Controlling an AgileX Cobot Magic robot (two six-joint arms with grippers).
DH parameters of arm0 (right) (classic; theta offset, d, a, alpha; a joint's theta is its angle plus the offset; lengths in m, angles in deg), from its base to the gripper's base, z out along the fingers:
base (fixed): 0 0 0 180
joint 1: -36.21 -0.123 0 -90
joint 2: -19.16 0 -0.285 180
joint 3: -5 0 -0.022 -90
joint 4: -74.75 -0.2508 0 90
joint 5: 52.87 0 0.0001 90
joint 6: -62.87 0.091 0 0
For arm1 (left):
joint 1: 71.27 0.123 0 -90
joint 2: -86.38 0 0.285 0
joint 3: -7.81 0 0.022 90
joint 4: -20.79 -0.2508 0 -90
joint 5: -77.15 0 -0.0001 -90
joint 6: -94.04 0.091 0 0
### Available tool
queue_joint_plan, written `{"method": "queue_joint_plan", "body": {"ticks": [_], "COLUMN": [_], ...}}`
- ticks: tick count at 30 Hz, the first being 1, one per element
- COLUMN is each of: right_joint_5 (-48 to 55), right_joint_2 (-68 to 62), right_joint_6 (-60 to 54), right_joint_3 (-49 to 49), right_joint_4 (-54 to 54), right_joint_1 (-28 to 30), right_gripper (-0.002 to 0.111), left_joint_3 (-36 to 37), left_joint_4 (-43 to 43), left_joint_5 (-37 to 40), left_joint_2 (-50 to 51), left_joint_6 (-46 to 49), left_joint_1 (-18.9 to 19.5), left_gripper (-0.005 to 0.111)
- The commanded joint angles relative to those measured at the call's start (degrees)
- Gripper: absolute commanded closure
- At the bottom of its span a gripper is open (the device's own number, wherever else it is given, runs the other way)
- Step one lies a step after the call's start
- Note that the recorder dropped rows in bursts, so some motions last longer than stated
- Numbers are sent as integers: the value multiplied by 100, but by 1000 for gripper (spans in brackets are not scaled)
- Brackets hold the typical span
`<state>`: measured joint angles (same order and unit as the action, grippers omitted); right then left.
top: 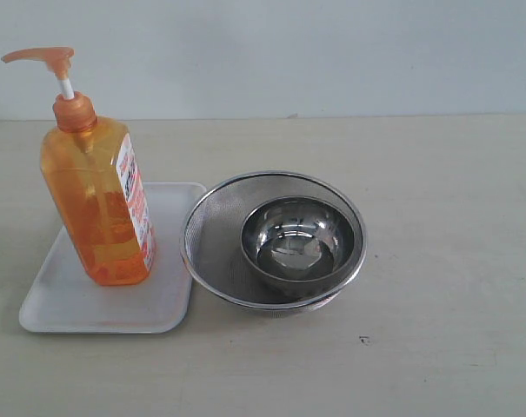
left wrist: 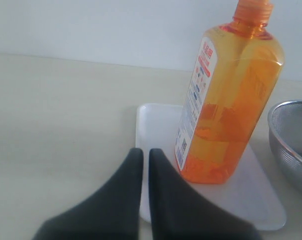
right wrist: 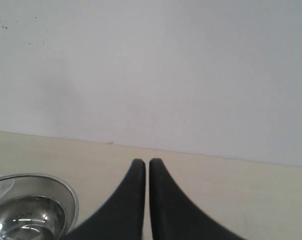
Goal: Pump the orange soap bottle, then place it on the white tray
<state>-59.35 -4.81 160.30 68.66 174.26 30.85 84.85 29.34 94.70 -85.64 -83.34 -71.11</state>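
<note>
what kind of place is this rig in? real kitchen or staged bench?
Probably a staged test bench, not a real kitchen: a pale tabletop against a plain wall, holding an orange soap bottle standing on a white tray and a steel bowl set inside a mesh strainer.

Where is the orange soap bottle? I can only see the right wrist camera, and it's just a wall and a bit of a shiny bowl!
Observer: The orange soap bottle stands upright on the white tray, left of the strainer in the exterior view.
Operator: Is anything holding it?
Observer: No. The left tool is shut, holds nothing, and is apart from the bottle.
Operator: Does it have its squirty top on?
Observer: Yes, the pump head is on top, with its spout pointing left in the exterior view.
</note>
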Motion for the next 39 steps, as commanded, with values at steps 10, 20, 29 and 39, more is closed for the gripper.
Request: {"method": "queue_joint_plan", "body": {"ticks": [10,20,29,39], "right_joint_5": [-126,-130,-156,434], "right_joint_2": [654,1350,1618,1618], "right_joint_6": [272,418,446,446], "right_joint_3": [618,1099,1356,1356], "right_joint_4": [-34,-65,-187,-151], "right_joint_1": [20,20,20,20], "right_gripper": [108,108,108,108], "left_joint_3": [17,17,17,17], "left_joint_4": [-17,-17,-17,-17], "left_joint_5": [7,7,7,7], "left_joint_2": [-19,-19,-19,-19], "left_joint_6": [38,38,38,38], "left_joint_1": [-21,-21,-21,-21], "left_gripper": [102,102,102,102]}}
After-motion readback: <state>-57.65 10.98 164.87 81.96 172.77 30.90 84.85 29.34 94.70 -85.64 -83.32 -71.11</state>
